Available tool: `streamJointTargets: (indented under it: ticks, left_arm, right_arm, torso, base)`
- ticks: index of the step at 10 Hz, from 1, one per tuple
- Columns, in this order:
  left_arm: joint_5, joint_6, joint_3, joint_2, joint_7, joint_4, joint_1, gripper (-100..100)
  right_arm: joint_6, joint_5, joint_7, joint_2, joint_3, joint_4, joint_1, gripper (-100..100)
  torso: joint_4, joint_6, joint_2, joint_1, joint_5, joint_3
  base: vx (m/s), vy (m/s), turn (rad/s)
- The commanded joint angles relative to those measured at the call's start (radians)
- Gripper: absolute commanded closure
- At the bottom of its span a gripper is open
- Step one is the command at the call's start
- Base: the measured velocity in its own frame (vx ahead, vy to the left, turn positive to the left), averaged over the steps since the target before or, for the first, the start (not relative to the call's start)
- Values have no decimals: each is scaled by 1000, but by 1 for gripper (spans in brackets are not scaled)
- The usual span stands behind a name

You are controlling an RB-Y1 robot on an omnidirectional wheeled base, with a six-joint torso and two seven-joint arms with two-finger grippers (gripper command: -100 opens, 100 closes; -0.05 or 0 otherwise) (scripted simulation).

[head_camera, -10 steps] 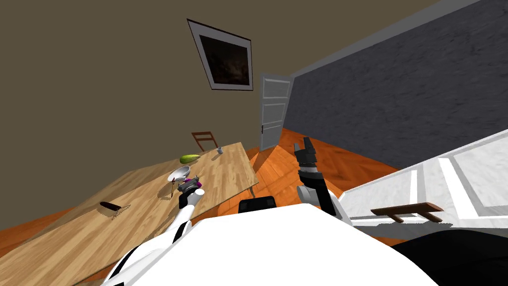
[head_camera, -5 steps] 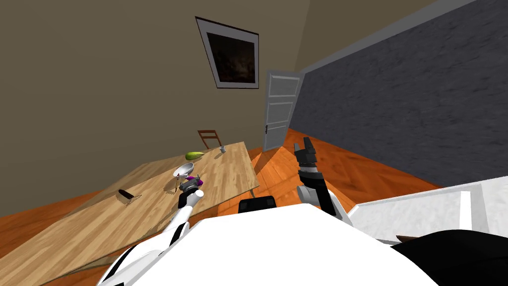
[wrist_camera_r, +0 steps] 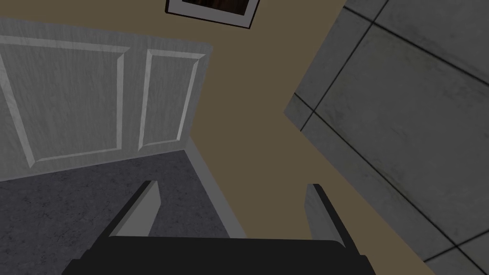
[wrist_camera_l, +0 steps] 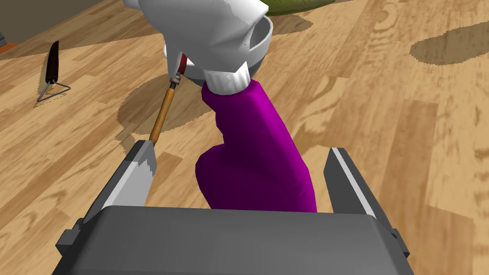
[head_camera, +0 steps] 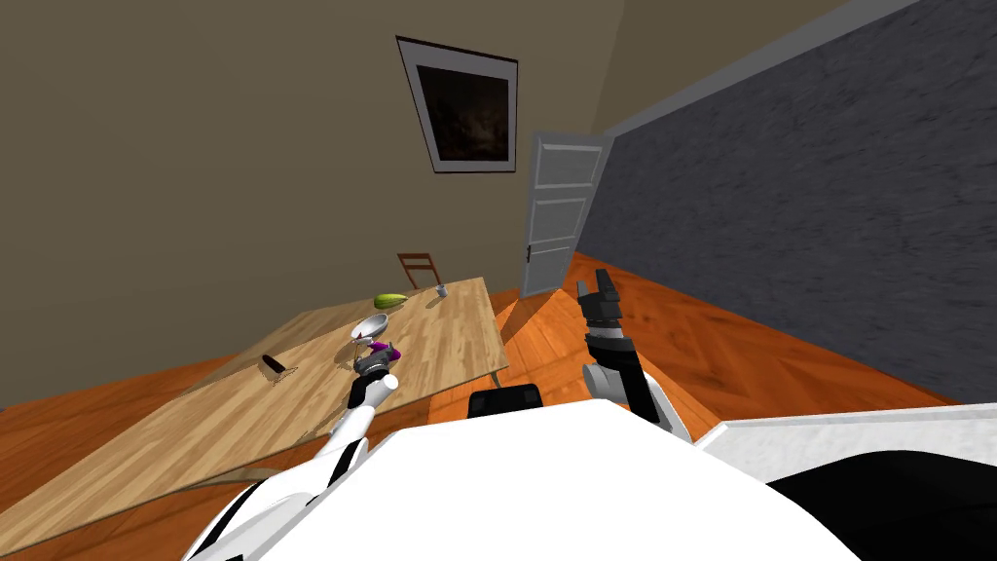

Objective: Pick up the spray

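Far left on the table (head_camera: 195, 429) lies a dark tool (wrist_camera_l: 51, 71), well apart, with bare wood between it and the brush (wrist_camera_l: 164, 107). The brush handle ends just beside one finger of the left gripper (wrist_camera_l: 239, 150), so closing or lifting may snag it. That gripper stands wide around the purple spray (wrist_camera_l: 253, 129), touching neither side. The spray sits nearer the finger away from the brush, which would likely meet it first and shove it sideways. Its white head overlaps the bowl (wrist_camera_l: 260, 47); I cannot tell if they touch, so a careless lift could tip the bowl. The table's edge runs some way off to the right. Beyond it the right gripper (wrist_camera_r: 233, 186) hangs wide and empty over open floor (head_camera: 730, 341).
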State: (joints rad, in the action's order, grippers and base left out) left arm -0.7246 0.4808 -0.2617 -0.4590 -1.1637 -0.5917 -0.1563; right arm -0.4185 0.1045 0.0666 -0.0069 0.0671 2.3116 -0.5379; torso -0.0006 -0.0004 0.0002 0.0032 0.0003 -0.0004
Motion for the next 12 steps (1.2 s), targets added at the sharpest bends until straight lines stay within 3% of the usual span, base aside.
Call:
streamJointTargets:
  ticks: [1,6,7,10,12]
  left_arm:
    - [1,0,0,0,-3,-1,1,-100]
    - [1,0,0,0,-3,-1,1,-100]
    - [15,4,-19,50,45,-8,-24,-100]
    - [43,14,-57,135,130,-24,-73,-100]
    - [43,14,-57,152,142,-24,-73,-100]
  right_arm:
    - [0,0,0,0,0,0,0,0]
    - [0,0,0,0,0,0,0,0]
    - [0,0,0,0,0,0,0,0]
    - [0,0,0,0,0,0,0,0]
    - [0,0,0,0,0,0,0,0]
  torso:
    - [0,0,0,0,0,0]
    - [0,0,0,0,0,0]
    - [0,0,0,-1,0,0]
    - [0,0,2,9,2,1]
    - [0,0,1,7,2,1]
  base:
    - [-1,5,-15]
    - [0,-1,4]
    - [-1,55,130]
    - [-27,144,126]
    - [-11,68,23]
